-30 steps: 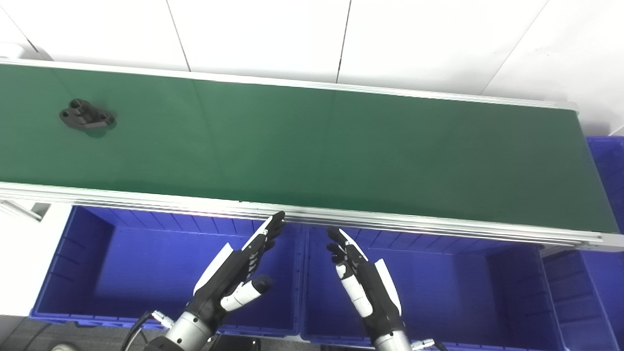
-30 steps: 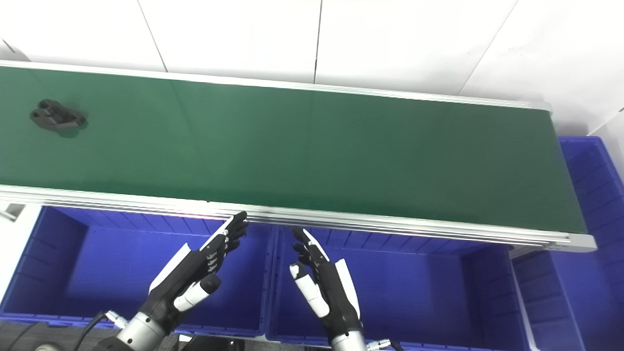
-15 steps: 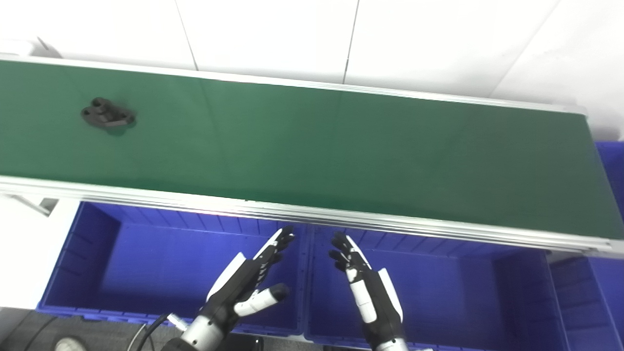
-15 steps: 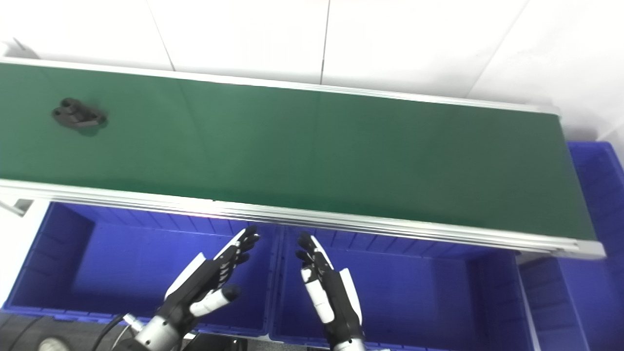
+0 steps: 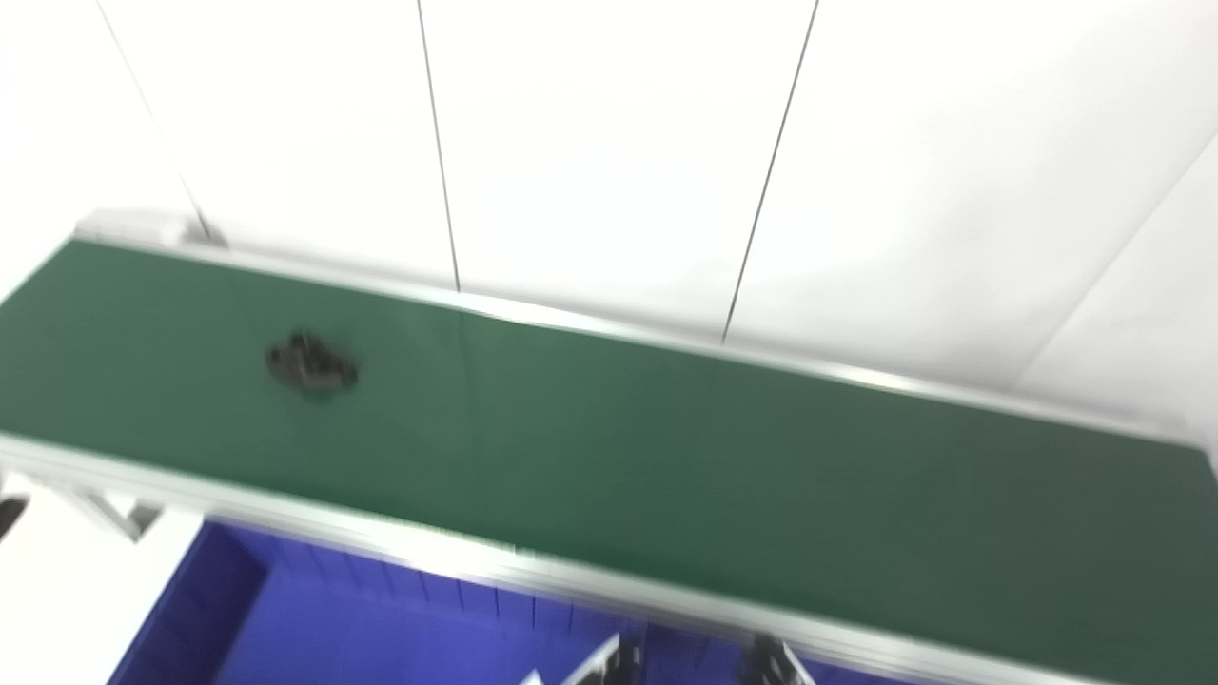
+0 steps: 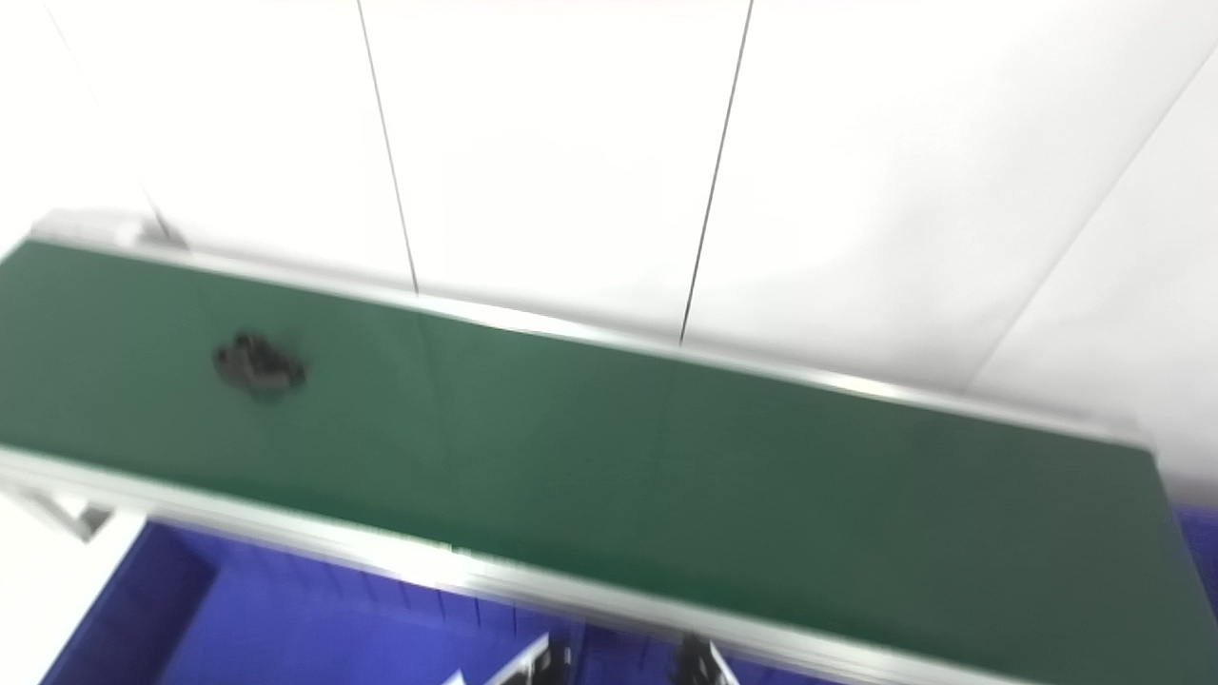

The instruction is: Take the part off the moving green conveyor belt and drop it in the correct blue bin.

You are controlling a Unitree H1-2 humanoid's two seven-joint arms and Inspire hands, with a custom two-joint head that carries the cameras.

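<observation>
The picture is blurred. A small black part (image 5: pixel 311 366) lies on the green conveyor belt (image 5: pixel 666 447) toward its left end; it also shows in the right eye view (image 6: pixel 257 366). Only the fingertips of my left hand (image 5: pixel 604 668) and my right hand (image 5: pixel 775 666) show, at the bottom edge, below the belt's near rail. They are stretched out, hold nothing, and are far from the part. The rest of both hands is out of frame.
A blue bin (image 5: pixel 333 628) sits below the belt's near rail at the bottom left. A sliver of another blue bin (image 6: pixel 1201 533) shows past the belt's right end. A white panelled wall stands behind the belt.
The camera has tilted upward, so belt and bins sit lower in the picture and the hands have dropped almost out of view. The part has moved right along the belt.
</observation>
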